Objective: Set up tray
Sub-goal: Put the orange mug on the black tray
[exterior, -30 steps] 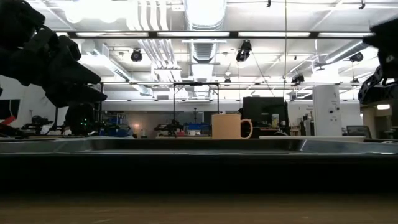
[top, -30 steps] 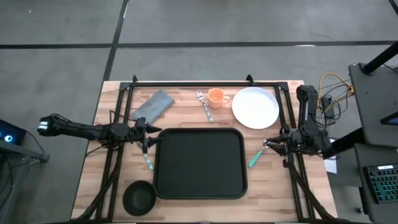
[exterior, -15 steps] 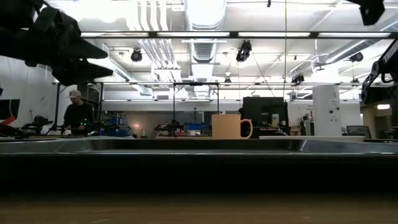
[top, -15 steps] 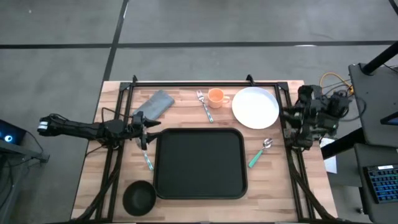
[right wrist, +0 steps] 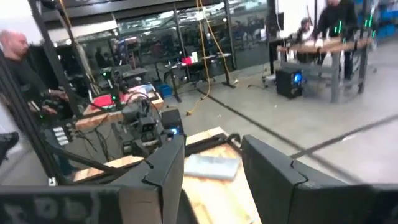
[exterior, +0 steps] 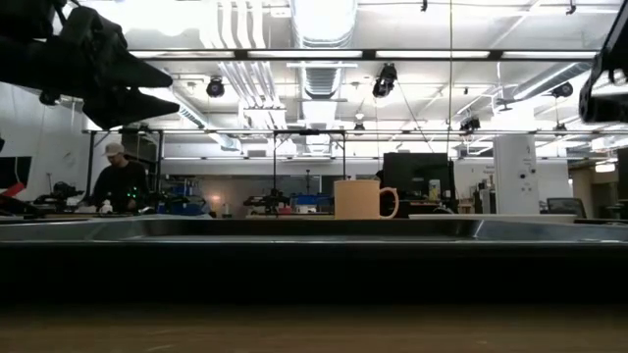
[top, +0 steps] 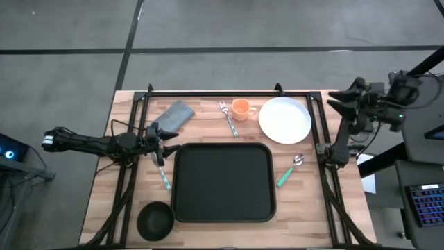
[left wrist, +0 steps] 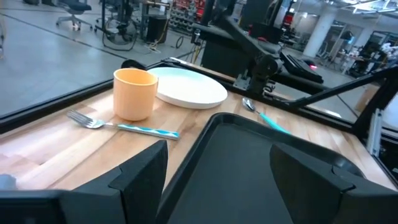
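Observation:
The large black tray lies flat on the middle of the wooden table and fills the low view as a dark rim. My left gripper hovers open just off the tray's left far corner, pointing across the tray, with nothing between its fingers. A teal-handled utensil lies on the table beside the tray's left edge, below that gripper. My right gripper is raised high over the table's right far corner, open and empty.
Behind the tray lie a grey napkin, a fork, an orange cup and a white plate. A teal-handled spoon rests right of the tray. A black bowl stands at the near left corner.
My right gripper has drawn away from the spoon's bowl end, going toward the table's right far corner and rising high; the spoon stays flat on the table. My left gripper has risen a little beside the tray's left far corner.

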Controlling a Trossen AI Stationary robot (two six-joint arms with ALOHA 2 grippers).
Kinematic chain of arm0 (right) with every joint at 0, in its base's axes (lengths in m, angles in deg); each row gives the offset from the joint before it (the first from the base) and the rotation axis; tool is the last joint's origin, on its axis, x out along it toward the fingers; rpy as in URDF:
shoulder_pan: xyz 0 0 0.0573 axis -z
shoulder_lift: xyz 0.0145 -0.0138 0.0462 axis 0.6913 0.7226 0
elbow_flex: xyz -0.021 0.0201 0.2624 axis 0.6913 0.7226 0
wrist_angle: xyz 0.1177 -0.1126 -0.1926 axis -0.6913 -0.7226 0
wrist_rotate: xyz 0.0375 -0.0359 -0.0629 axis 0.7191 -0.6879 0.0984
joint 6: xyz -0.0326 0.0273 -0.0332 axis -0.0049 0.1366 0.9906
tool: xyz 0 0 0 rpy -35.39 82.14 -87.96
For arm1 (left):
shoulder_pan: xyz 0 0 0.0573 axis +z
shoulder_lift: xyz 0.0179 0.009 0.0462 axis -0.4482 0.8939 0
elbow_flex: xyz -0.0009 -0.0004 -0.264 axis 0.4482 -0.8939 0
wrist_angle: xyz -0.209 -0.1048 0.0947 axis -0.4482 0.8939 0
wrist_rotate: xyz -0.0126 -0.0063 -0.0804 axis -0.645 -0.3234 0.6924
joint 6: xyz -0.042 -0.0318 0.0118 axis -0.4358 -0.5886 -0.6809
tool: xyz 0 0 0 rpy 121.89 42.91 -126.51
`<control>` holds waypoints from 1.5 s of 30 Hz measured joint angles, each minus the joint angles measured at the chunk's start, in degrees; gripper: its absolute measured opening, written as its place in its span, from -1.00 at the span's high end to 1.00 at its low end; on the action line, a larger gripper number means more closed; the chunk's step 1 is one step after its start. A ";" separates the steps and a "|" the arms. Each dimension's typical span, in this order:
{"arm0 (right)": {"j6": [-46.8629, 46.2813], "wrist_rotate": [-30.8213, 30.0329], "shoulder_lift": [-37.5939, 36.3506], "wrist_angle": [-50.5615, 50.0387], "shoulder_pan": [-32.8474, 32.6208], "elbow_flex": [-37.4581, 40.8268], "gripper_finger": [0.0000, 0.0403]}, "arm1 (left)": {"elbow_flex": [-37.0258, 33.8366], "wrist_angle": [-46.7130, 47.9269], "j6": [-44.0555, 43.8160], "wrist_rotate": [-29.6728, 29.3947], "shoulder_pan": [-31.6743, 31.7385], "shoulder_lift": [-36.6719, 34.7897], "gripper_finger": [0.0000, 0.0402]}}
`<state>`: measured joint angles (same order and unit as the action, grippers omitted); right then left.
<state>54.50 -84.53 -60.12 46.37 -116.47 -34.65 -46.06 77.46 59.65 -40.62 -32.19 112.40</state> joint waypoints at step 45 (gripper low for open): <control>-82.37 38.91 64.98 -60.90 84.65 -18.44 0.26 | -0.24 -0.87 -7.56 -0.11 0.01 13.78 -0.30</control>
<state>-27.87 -45.62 4.86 -14.54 -31.81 -53.09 -46.30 76.59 52.10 -40.73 -32.18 126.17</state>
